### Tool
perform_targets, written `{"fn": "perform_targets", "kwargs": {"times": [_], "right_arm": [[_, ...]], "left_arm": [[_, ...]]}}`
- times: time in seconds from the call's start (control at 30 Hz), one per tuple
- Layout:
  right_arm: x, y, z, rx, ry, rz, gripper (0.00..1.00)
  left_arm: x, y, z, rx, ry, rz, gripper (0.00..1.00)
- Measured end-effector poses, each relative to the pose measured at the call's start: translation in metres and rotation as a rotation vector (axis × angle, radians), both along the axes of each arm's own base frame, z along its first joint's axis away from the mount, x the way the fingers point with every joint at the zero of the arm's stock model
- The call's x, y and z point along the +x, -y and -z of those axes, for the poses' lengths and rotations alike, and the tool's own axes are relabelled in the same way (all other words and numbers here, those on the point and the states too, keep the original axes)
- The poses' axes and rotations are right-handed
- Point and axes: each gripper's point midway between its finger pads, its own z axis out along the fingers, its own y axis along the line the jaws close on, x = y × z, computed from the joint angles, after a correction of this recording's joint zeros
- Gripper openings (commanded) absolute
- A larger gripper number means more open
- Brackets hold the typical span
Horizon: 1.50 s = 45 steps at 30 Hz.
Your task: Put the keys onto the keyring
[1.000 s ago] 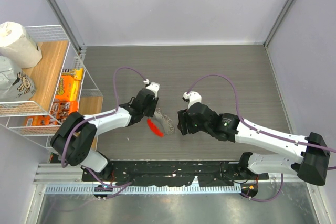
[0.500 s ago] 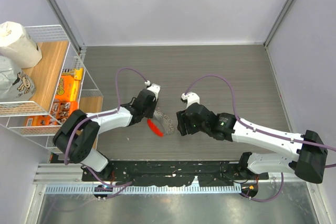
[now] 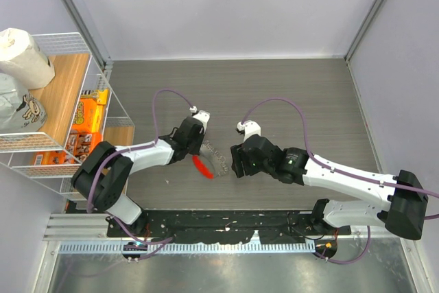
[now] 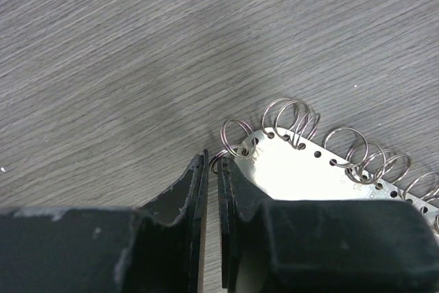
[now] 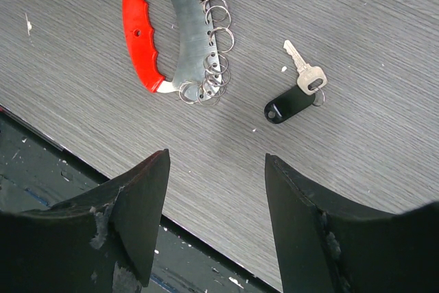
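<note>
In the right wrist view you have bare grey wood-grain desk (image 5: 357,25) all round the small silver key (image 5: 296,92) on its black oval tag. The keyring (image 5: 188,39), a silver plate with a curved red grip and wire rings, lies apart at its 9 o'clock. The left claw (image 4: 211,164), pinched on an end ring, blocks that plate's 11 o'clock end. From above, a white wire shelf rack (image 3: 103,77) walls the desk's 9 o'clock side.

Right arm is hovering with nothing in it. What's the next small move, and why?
Probably ease the right pincer forward and down over the key, then close. It is open and empty, the key lies loose on the table beside the keyring, and the left pincer pinches an end ring of it.
</note>
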Motion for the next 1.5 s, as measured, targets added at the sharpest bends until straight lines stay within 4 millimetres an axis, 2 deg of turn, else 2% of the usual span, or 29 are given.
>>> {"fn": "perform_targets", "kwargs": {"times": [0.1,0.13,0.2,0.53,0.7,0.73,0.77,0.8,1.03,1.3,1.5], "right_arm": [[0.000,0.000,0.000,-0.001,0.001,-0.001,0.63],[0.000,0.000,0.000,-0.001,0.002,-0.001,0.63],[0.000,0.000,0.000,-0.001,0.002,-0.001,0.63],[0.000,0.001,0.002,-0.006,0.000,-0.001,0.63],[-0.001,0.003,-0.004,0.002,0.022,-0.017,0.63],[-0.001,0.003,-0.006,0.003,0.029,-0.023,0.62],[0.000,0.005,-0.011,0.003,0.051,-0.040,0.62],[0.000,0.005,-0.011,0.003,0.051,-0.040,0.62],[0.000,0.009,-0.034,-0.004,0.113,-0.092,0.58],[-0.003,0.007,-0.094,0.087,0.242,-0.185,0.55],[-0.012,0.008,-0.131,0.138,0.326,-0.280,0.57]], "left_arm": [[0.001,0.001,0.001,-0.002,0.000,0.003,0.10],[0.001,0.001,0.001,-0.003,0.000,0.006,0.05],[0.001,0.002,0.001,-0.006,0.002,0.010,0.00],[0.004,0.012,-0.002,-0.059,0.009,0.053,0.00],[-0.008,0.015,-0.011,-0.102,0.017,0.102,0.00],[-0.011,0.016,-0.017,-0.119,0.027,0.113,0.00],[-0.017,0.022,-0.036,-0.178,0.062,0.151,0.00],[-0.017,0.022,-0.038,-0.183,0.066,0.154,0.00],[-0.035,0.039,-0.094,-0.318,0.156,0.280,0.00],[-0.073,0.060,-0.133,-0.391,0.166,0.450,0.00],[-0.103,0.078,-0.183,-0.457,0.215,0.592,0.00]]}}
